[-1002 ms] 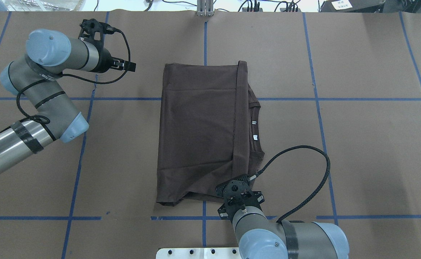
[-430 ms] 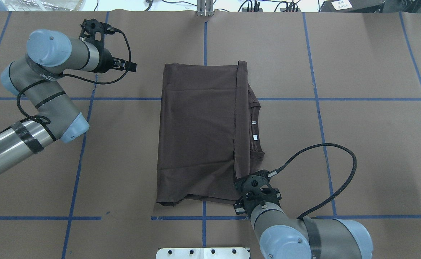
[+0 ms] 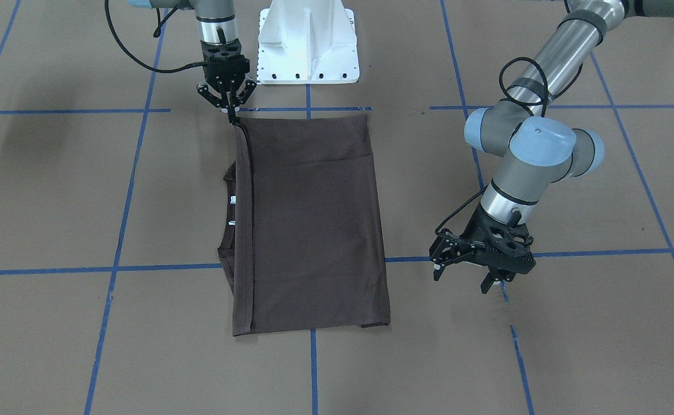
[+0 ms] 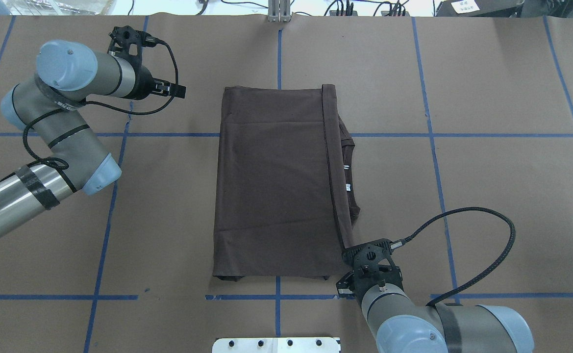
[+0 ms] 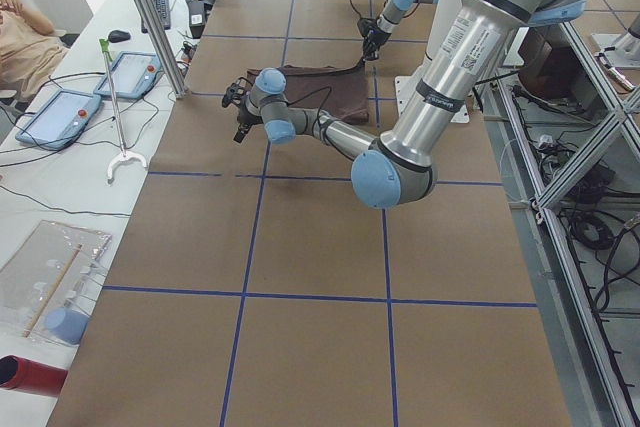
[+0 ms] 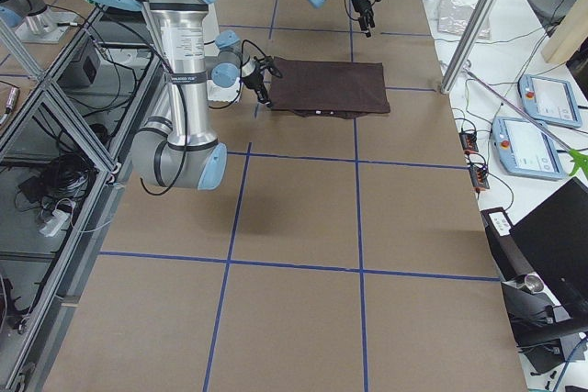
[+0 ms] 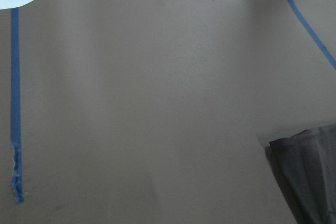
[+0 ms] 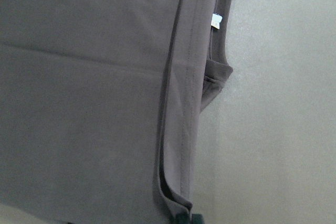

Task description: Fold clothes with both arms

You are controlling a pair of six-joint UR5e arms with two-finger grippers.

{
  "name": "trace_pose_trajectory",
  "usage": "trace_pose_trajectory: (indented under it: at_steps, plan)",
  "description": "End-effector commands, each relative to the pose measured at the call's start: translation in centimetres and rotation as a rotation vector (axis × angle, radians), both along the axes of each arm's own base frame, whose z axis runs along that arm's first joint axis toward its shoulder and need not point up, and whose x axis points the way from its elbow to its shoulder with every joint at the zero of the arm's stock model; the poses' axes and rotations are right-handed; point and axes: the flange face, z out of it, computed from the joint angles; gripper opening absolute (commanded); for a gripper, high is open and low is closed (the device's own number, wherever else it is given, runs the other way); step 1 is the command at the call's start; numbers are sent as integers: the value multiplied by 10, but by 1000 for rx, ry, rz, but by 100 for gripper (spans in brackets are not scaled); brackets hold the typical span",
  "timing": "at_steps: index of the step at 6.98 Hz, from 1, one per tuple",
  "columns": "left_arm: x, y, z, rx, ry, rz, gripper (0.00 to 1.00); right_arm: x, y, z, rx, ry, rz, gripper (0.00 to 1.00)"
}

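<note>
T-shirt (image 4: 271, 181) hem corner farther right

Shirt (image 4: 271, 181): matt dark brown knit cloth, soft and lightly creased, with a stitched hem and a ribbed collar.
Table cover (image 4: 502, 196): matt brown paper, lined with smooth blue tape (image 4: 502, 135).
Left arm (image 3: 550, 56) and right arm (image 3: 217, 23): satin silver-grey metal tubes.
Joint caps (image 4: 65, 63): smooth light blue plastic.
Cable (image 4: 482, 210): black braided sleeve.
Base (image 3: 308, 40): white painted metal, semi-gloss.
</note>
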Motion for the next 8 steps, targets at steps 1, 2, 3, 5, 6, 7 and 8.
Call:
trace_pose_trajectory:
  at_steps: [1, 2, 3, 5, 6, 7, 8]
  plan:
    - [0, 0, 0, 0, 0, 0, 100, -6, 16, 4, -82, -47, 67, 53]
    - [0, 0, 0, 0, 0, 0, 100, -8, 24, 6, -76, -58, 97, 100]
    - [1, 1, 0, 0, 0, 2, 100, -1, 22, 9, -77, -59, 99, 100]
    - [1, 1, 0, 0, 1, 3, 100, 18, 14, -2, -97, -79, 71, 100]
    - [2, 2, -1, 1, 2, 6, 100, 21, -5, -7, -79, -63, 40, 100]
    - [2, 2, -1, 0, 3, 5, 100, 11, -22, -13, -76, -48, 26, 100]
    - [2, 2, -1, -1, 4, 7, 100, -12, -37, -17, -95, -41, 32, 100]
